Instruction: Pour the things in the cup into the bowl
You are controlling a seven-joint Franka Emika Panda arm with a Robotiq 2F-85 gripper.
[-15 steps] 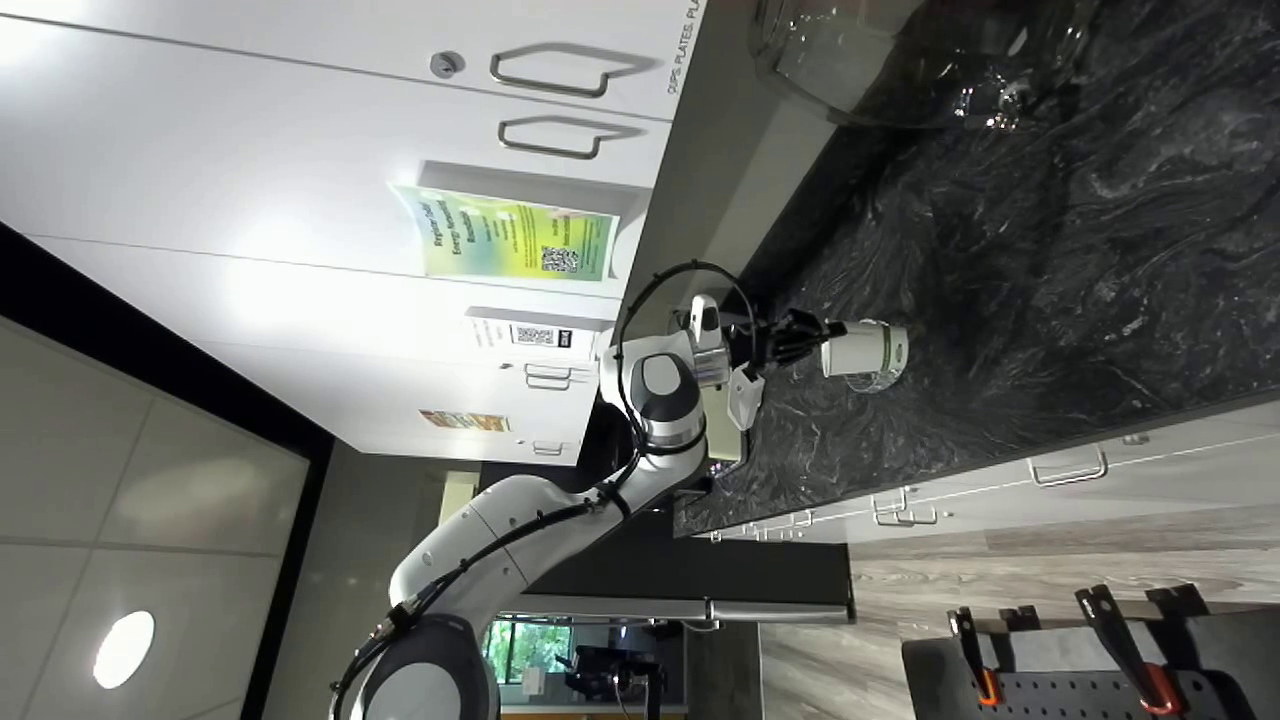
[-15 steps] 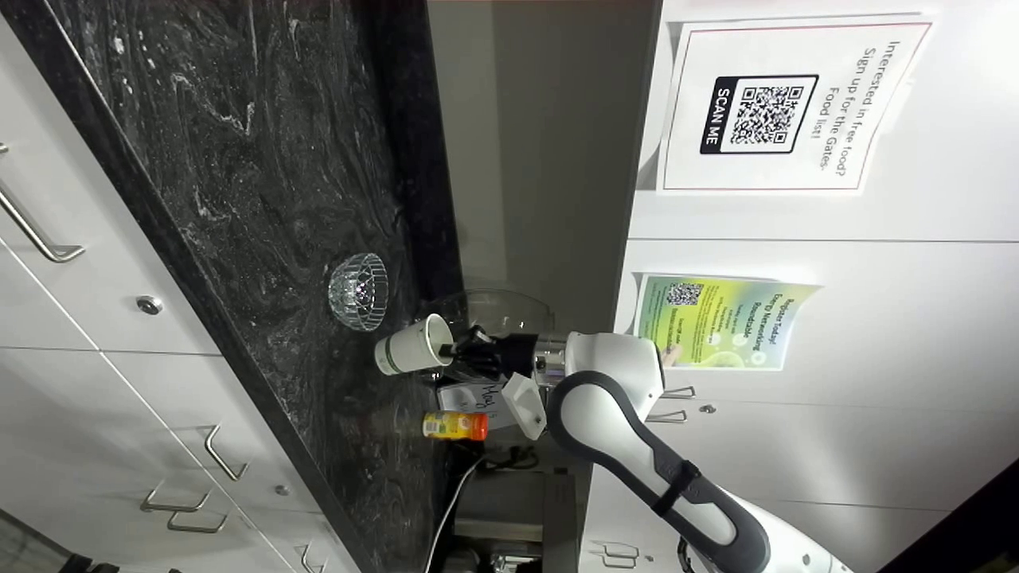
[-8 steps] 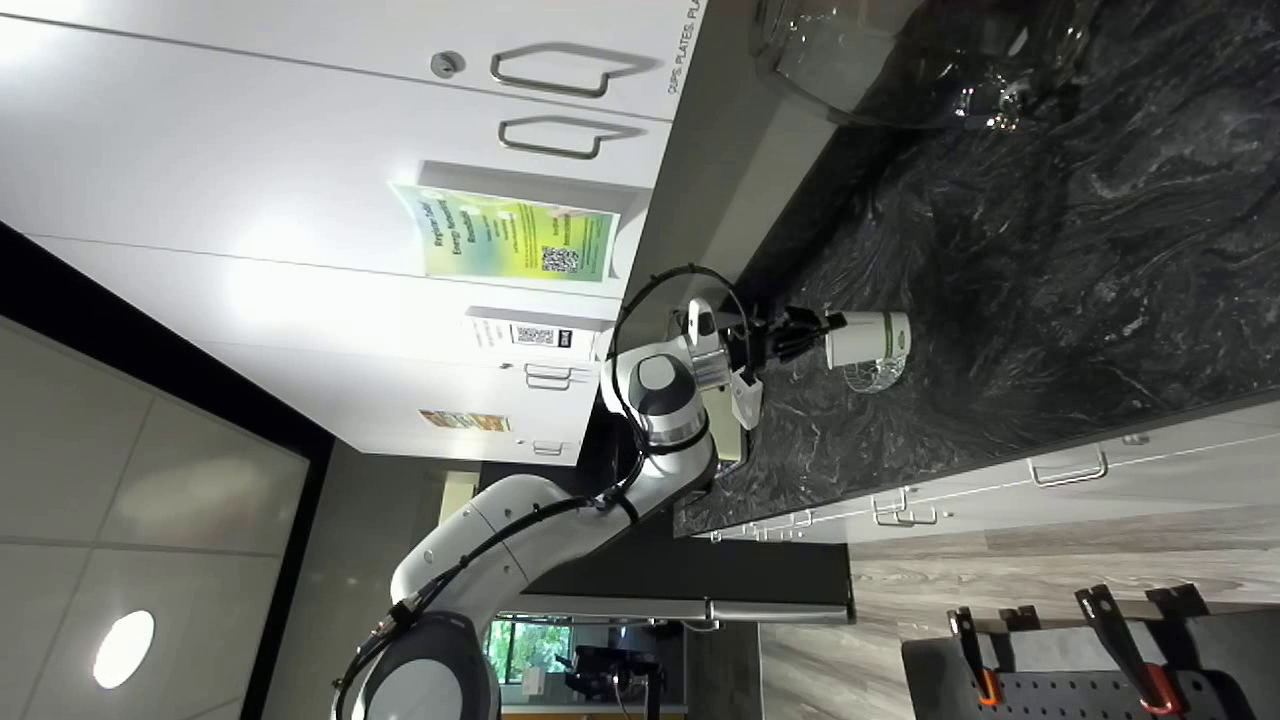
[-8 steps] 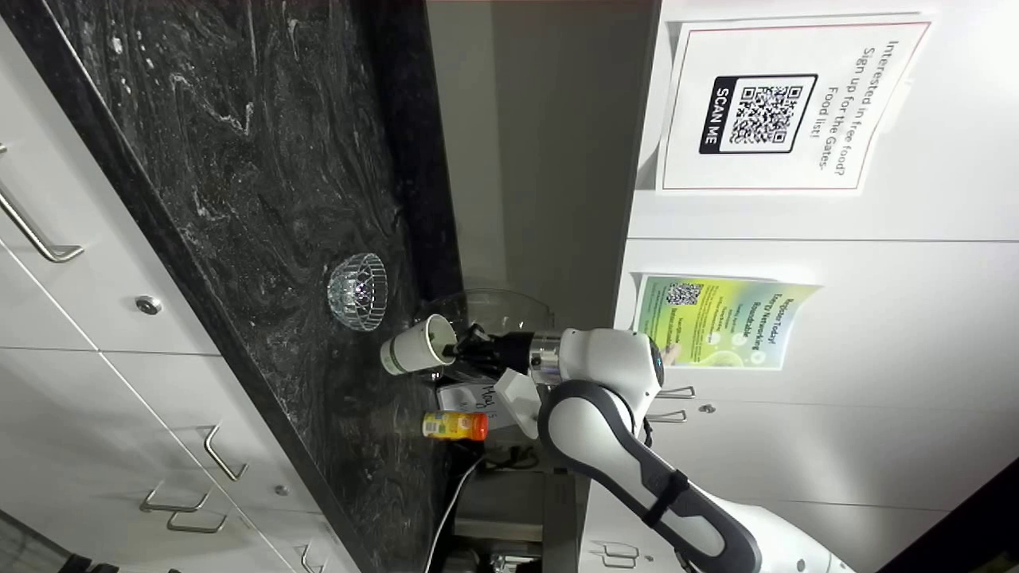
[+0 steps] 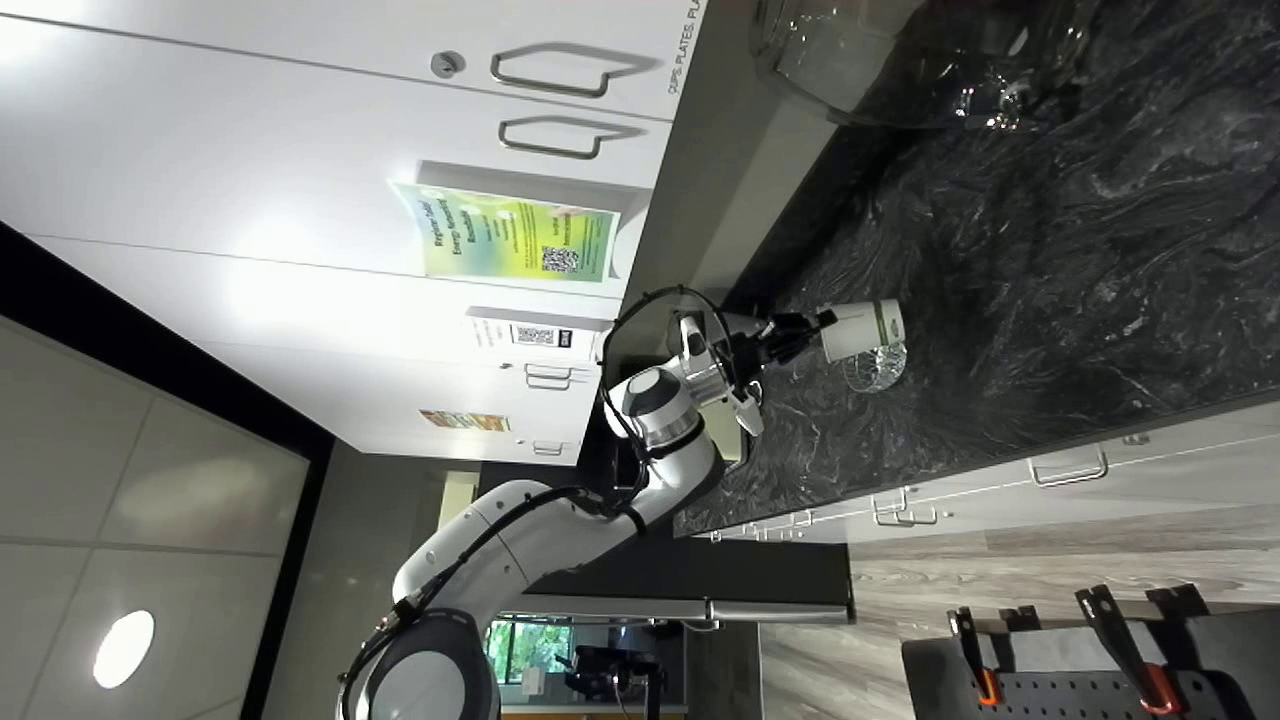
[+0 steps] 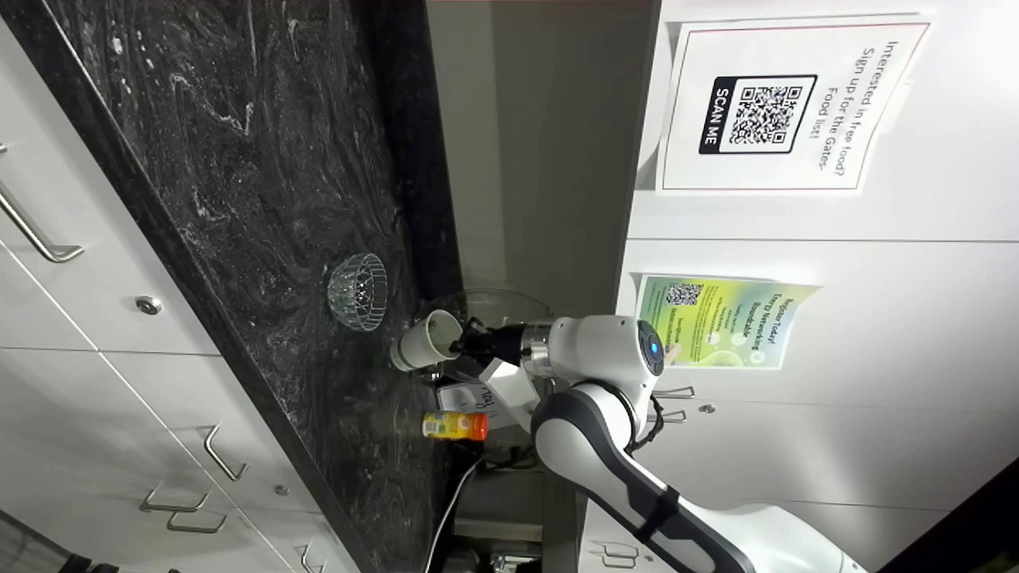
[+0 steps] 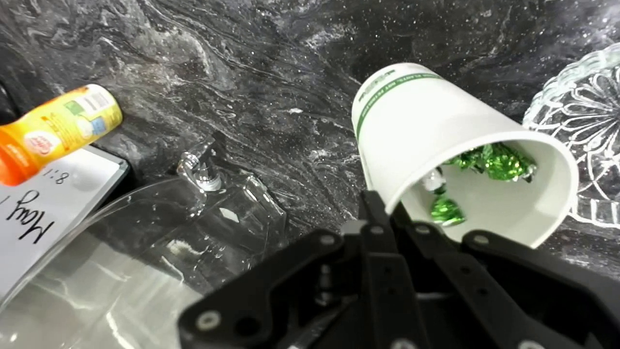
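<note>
The cup (image 5: 862, 331) is white with a green band and shows in both exterior views (image 6: 417, 347). It is tilted a little, with its mouth partly toward the wrist camera (image 7: 426, 121). Several green foil-wrapped pieces (image 7: 506, 162) lie inside it. My gripper (image 7: 386, 206) is shut on the cup's rim, one finger (image 7: 372, 203) outside the wall and one inside. In the exterior views the fingers hold the cup from above. The bowl is clear patterned glass (image 6: 357, 293). It stands beside the cup on the counter, partly hidden behind it in an exterior view (image 5: 880, 372) and cut off at right in the wrist view (image 7: 598, 126).
A large clear container (image 7: 232, 208) stands near the cup. A yellow bottle with an orange cap (image 7: 72, 121) and a white sign (image 7: 63, 194) are beyond it. Wall cabinets (image 6: 716, 302) hang above the dark counter (image 6: 263, 199). Both exterior views are turned sideways.
My gripper and the cup have shifted slightly away from the counter's front edge, and the cup tilts more. More of the bowl shows beside it. The arm's wrist has turned. The bowl has not moved.
</note>
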